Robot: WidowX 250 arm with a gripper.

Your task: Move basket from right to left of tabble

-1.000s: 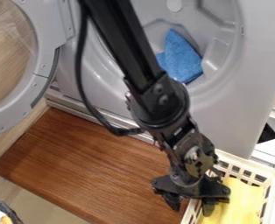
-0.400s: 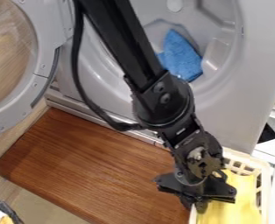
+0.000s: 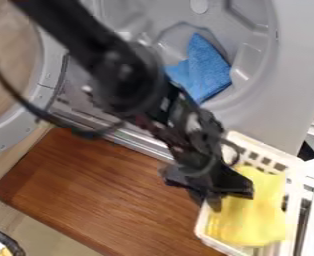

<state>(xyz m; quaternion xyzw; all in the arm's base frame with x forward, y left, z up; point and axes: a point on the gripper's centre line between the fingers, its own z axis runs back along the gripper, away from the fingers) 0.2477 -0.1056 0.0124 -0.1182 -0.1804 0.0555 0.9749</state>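
We are seeing 1 black gripper (image 3: 210, 199) hanging at the left wall of 1 cream basket (image 3: 295, 200), its fingers pinching that wall between them. The basket is sitting at the lower right of our view, by the right end of the brown board (image 3: 119, 195), with its left wall overlapping the wood; we are not able to tell whether the 2 are touching. Inside the basket, we are seeing 1 yellow cloth (image 3: 260, 215) lying crumpled. Behind the board, a grey machine (image 3: 280, 75) is standing with its round door (image 3: 51, 65) hanging open at the left, and 1 blue cloth (image 3: 210, 75) is resting in its opening. The arm is crossing in front of the machine from the upper left.
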